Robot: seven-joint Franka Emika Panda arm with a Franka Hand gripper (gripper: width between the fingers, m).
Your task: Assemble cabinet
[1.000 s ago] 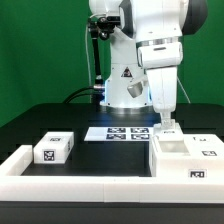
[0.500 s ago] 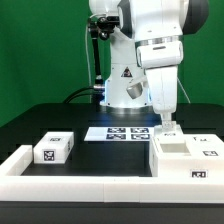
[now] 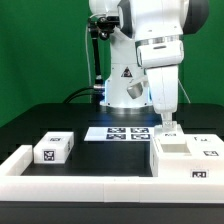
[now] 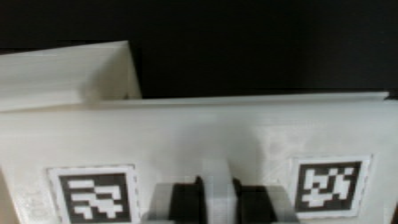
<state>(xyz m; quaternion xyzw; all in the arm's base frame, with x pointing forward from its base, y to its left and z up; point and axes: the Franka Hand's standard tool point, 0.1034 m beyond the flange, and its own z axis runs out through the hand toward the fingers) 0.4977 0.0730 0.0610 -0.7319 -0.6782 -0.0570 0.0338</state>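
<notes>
The cabinet (image 3: 188,160) is a large white boxy case with tags, standing at the exterior view's right by the front rail. My gripper (image 3: 167,123) points straight down at its rear top edge. In the wrist view the held white piece's face (image 4: 214,130) fills much of the picture, with two tags (image 4: 95,192) on it. My gripper (image 4: 210,202) has its dark fingers (image 4: 180,203) close together, with a thin white strip of this separate piece between them. A smaller white tagged block (image 3: 52,148) lies at the exterior view's left, apart from the gripper.
The marker board (image 3: 125,132) lies flat in the middle, in front of the robot base. A low white border rail (image 3: 80,186) runs along the front. The cabinet shows behind the held piece in the wrist view.
</notes>
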